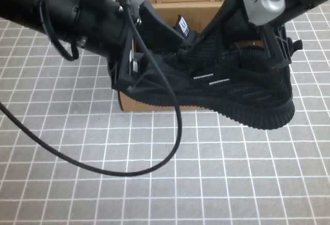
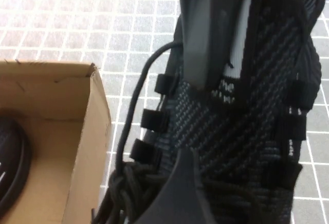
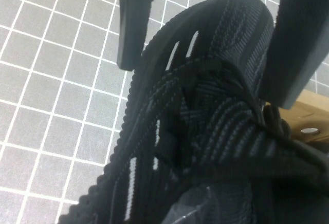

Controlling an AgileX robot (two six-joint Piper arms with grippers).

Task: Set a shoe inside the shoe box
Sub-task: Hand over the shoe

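The brown cardboard shoe box [image 1: 170, 0] sits at twelve o'clock, open, its twin sneaker [image 2: 13, 167] already inside. The black knit sneaker [image 1: 232, 88] hangs above its front edge, carried level by both arms: left gripper [image 1: 136, 73] clamps the collar at nine o'clock, right gripper [image 1: 276, 44] pinches the toe at three.

The high camera sits up on the robot's side and looks down at the table [image 1: 62, 194]. Each wrist camera is very close to the shoe [image 1: 232, 88], looking along its own gripper. All three views share the shoe, and the box [image 2: 77, 147] shows in each too.
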